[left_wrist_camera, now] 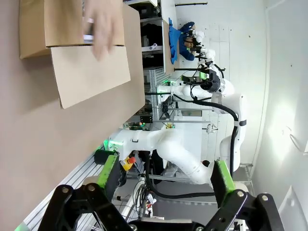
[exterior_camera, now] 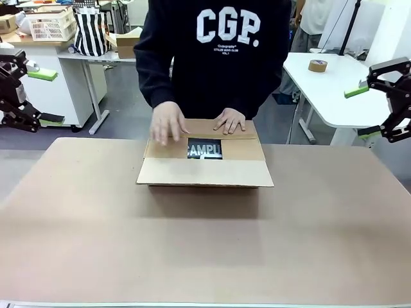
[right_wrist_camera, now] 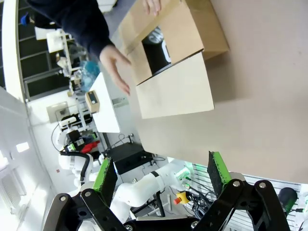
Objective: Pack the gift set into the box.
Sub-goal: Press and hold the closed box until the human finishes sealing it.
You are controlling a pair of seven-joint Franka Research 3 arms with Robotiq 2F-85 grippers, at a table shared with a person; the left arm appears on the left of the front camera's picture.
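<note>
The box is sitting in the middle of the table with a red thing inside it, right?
Nearly. The box does sit in the middle of the table, but the thing inside is black with white letters, not red. The front view shows it.

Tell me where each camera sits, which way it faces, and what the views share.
Front view: fixed between the arms, facing across the table at the person; left gripper and right gripper hang open at either edge.
Left wrist view: on the left wrist, rolled sideways, looking past its own fingers across the table to the box.
Right wrist view: on the right wrist, also rolled, looking past its own fingers at the box.
Shared: all three show the box and the person's hands at its flaps.
</note>
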